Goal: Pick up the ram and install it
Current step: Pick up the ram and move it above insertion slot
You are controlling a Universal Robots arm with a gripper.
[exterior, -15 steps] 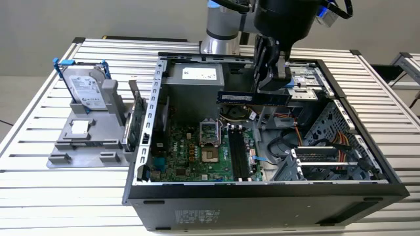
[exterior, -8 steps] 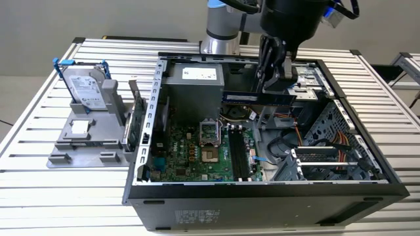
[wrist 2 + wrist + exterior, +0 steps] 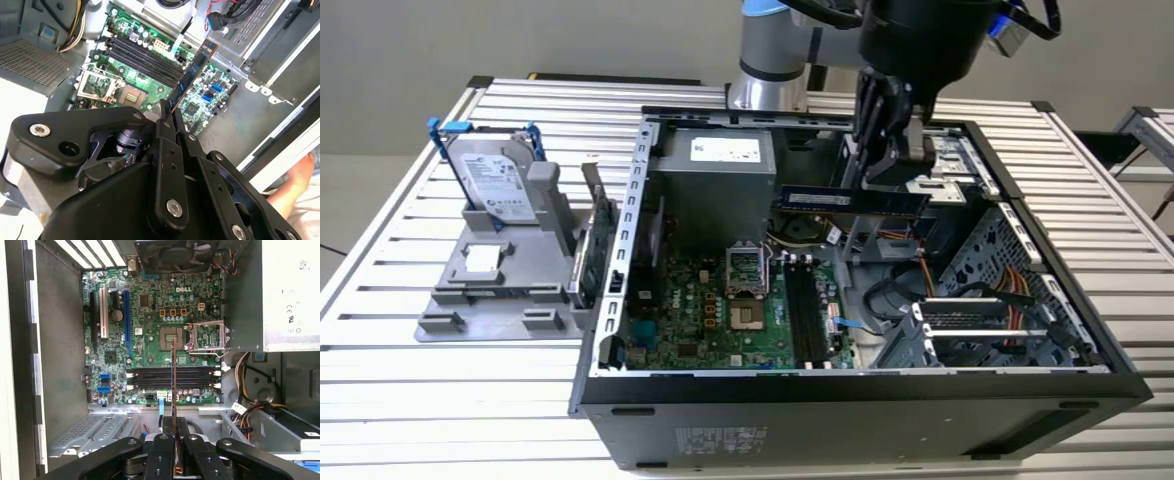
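Looks like a robotics lab, test-bench setup. Slotted alu-profile table [image 3: 400, 260], robot arm [image 3: 767, 50] rising from its far side, bare grey wall [image 3: 520, 40] behind. Desktop PC case [image 3: 854, 410] lies open on the bench, mobo [image 3: 707, 310] exposed. Just beside it, a grey parts fixture [image 3: 494, 290] racks a hard drive [image 3: 491, 180] upright. Gripper [image 3: 887, 183] pinches the ram [image 3: 834, 199] above the case. Second alu table [image 3: 1154, 130] at the exterior view's right.

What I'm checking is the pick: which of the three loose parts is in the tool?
The ram: the tool grips it above the open case, while the hard drive and green card stand in the grey rack.
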